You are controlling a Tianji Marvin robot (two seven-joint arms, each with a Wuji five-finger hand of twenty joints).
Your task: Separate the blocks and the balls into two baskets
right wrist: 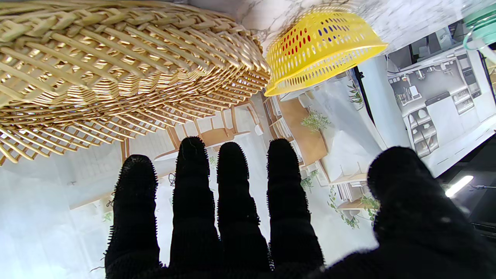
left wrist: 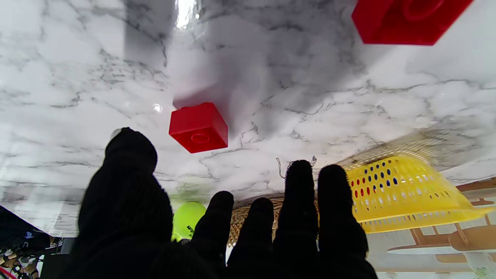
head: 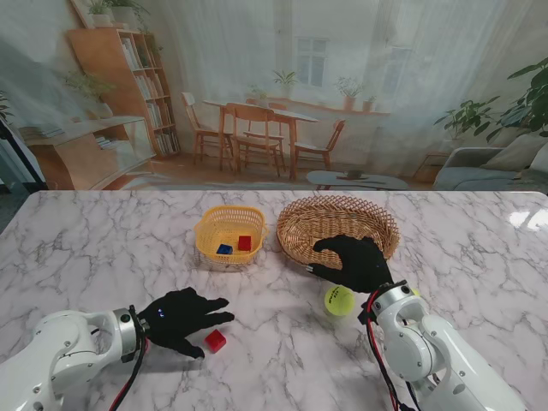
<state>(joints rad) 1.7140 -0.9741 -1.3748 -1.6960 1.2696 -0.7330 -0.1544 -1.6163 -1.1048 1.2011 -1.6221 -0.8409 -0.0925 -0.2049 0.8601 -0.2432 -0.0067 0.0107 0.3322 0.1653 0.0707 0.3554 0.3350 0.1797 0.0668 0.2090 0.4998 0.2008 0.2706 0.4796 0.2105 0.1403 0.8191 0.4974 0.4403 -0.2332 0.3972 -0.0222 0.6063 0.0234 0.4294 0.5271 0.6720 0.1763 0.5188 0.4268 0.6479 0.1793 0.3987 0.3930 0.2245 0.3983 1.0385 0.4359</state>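
The yellow plastic basket [head: 229, 224] holds a blue block [head: 224, 249] and a red block [head: 245, 243]. Right of it stands the wicker basket [head: 338, 224], with nothing showing inside it. My right hand [head: 355, 261] hovers at its near rim, open, fingers half curled and holding nothing. A yellow-green ball [head: 339, 300] lies on the table beside my right wrist. My left hand [head: 184, 317] is open just over the table. A red block [head: 215, 341] lies loose off its thumb [left wrist: 131, 162]. A second red block [left wrist: 403, 19] shows close under the left wrist camera, hidden from the stand.
The marble table [head: 103, 248] runs wide on both sides. Both baskets sit side by side at mid-table, also seen as the yellow basket [right wrist: 321, 42] and wicker basket [right wrist: 116, 58] from the right wrist. The ball [left wrist: 188, 219] shows beyond my left fingers.
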